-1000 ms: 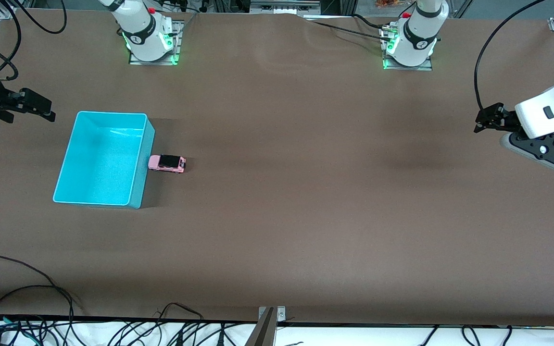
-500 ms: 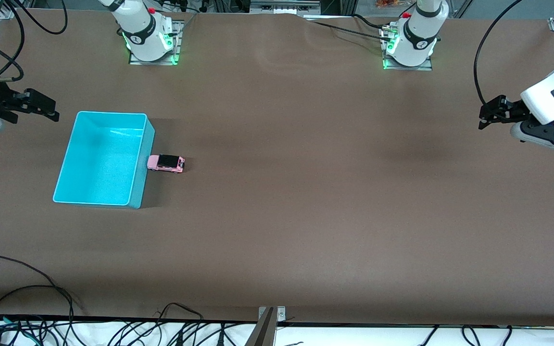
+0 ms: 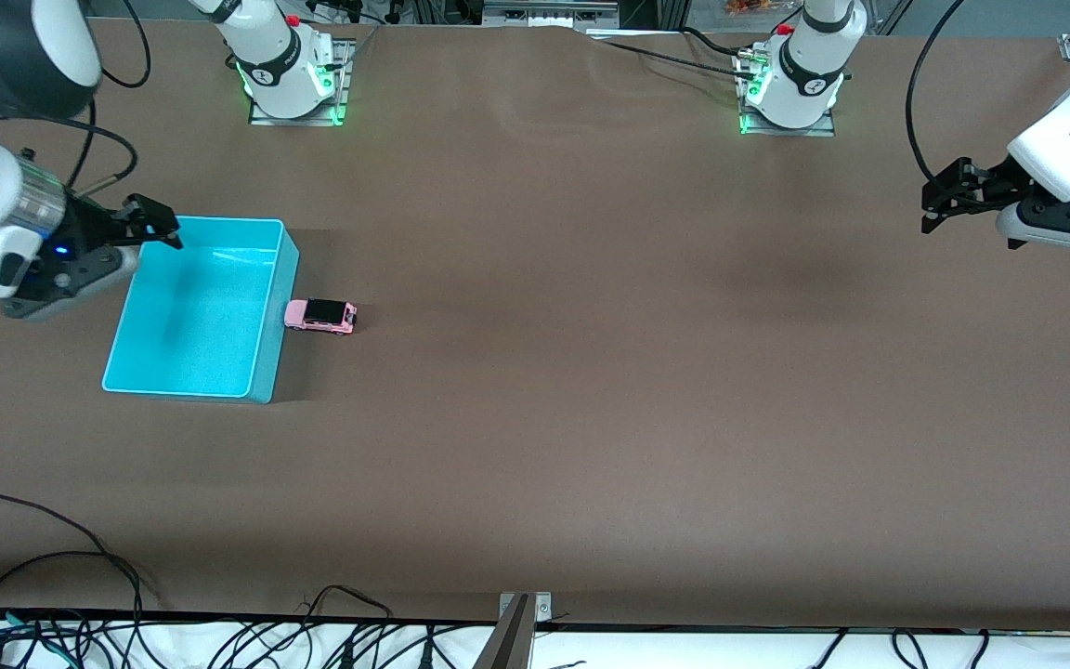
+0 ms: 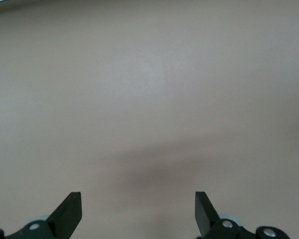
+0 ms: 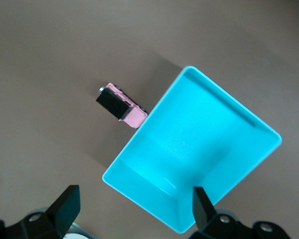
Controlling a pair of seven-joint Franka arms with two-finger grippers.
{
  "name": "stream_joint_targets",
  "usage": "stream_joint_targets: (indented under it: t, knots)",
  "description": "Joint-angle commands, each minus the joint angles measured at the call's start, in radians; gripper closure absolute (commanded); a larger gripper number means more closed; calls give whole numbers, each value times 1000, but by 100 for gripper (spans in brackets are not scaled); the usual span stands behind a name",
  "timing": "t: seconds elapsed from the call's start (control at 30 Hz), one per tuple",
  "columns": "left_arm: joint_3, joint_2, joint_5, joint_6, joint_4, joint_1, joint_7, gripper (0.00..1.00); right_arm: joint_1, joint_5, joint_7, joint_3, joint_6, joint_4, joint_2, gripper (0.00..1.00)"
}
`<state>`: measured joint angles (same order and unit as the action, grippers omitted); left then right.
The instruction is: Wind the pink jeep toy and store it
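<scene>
We see the pink jeep toy (image 3: 321,316) standing on the table (image 3: 591,372), touching or just beside the turquoise bin (image 3: 261,386) wall that faces the left arm's end. The right gripper (image 3: 152,223), fingers spread and empty, hangs over the bin's corner farther from the front camera. The left gripper (image 3: 944,197), also spread and empty, waits over bare table at its own end.

Risk, in our judgement: the jeep sits so tight to the bin wall that a descending finger may strike the rim or shove the bin; the toy could also roll off on its wheels.

No readable writing or brand on the jeep or the bin.
</scene>
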<state>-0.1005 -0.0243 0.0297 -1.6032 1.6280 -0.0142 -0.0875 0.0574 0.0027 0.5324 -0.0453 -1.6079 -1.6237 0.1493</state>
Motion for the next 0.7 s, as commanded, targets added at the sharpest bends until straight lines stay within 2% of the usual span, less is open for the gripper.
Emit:
stream_joint_targets:
  t: [0.0,0.17,0.37,0.67]
  knots:
    - [18,-31,1,-4,27,31,90,0,42,16,205,5,-26,8,58,0]
    - [24,-26,3,-4,18,54,97,0,51,20,343,4,-58,2,130,0]
    - [77,-26,3,8,18,99,98,0,91,20,445,-2,-122,-21,190,0]
    - [74,-6,-1,42,-11,82,97,0,93,25,586,-8,-294,-182,194,0]
